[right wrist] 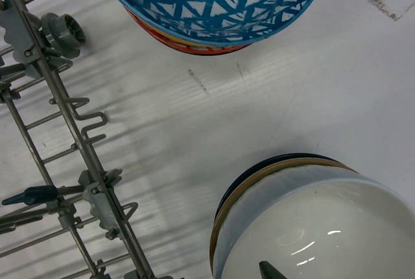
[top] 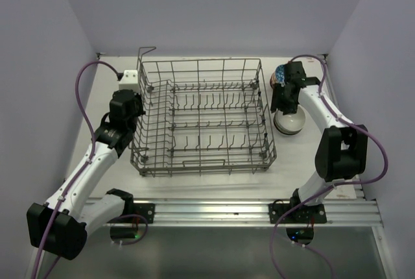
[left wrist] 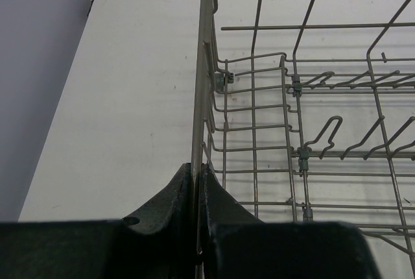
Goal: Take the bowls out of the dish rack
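Observation:
The dish rack [top: 194, 88] stands mid-table with no bowls showing in it. My left gripper [top: 134, 106] is at its left wall, shut on an upright rim wire [left wrist: 196, 130] that runs between the fingers [left wrist: 170, 201]. The bowls stand in two stacks to the right of the rack. A blue-patterned bowl [right wrist: 214, 0] tops a red-rimmed one at the back. A plain white bowl [right wrist: 324, 227] tops a brown-rimmed and a dark one nearer me. My right gripper [top: 286, 100] hovers over the white stack [top: 289, 123], open. One fingertip [right wrist: 268, 270] shows above the bowl's inside.
The white block [top: 130, 76] by the rack's back left corner is part of my left arm. The rack's right side [right wrist: 58, 97], with a grey wheel [right wrist: 63, 32], lies close to both stacks. Walls close in the table on three sides, and a metal rail [top: 227, 211] runs along the near edge.

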Robot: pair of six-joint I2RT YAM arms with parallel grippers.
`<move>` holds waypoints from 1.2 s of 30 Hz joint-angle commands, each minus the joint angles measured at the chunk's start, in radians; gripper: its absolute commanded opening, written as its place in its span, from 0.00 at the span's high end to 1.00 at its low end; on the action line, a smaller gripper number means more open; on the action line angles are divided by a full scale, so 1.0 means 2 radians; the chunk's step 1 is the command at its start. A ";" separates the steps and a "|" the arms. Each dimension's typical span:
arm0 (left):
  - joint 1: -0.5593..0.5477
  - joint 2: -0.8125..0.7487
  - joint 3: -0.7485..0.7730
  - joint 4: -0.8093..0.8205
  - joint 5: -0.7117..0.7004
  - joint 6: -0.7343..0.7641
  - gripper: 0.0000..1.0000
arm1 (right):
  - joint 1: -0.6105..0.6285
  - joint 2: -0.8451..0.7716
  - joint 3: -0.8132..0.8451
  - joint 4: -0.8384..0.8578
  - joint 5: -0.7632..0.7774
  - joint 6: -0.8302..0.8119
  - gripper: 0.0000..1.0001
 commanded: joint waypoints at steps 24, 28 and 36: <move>0.001 -0.011 -0.006 0.024 0.005 0.004 1.00 | 0.000 -0.143 0.026 -0.004 0.001 0.024 0.23; 0.009 0.033 0.010 0.017 -0.007 -0.010 1.00 | 0.000 -0.176 -0.003 0.020 -0.027 0.031 0.22; 0.065 0.093 0.057 -0.001 0.008 -0.024 1.00 | 0.000 -0.219 -0.047 0.046 -0.064 0.031 0.22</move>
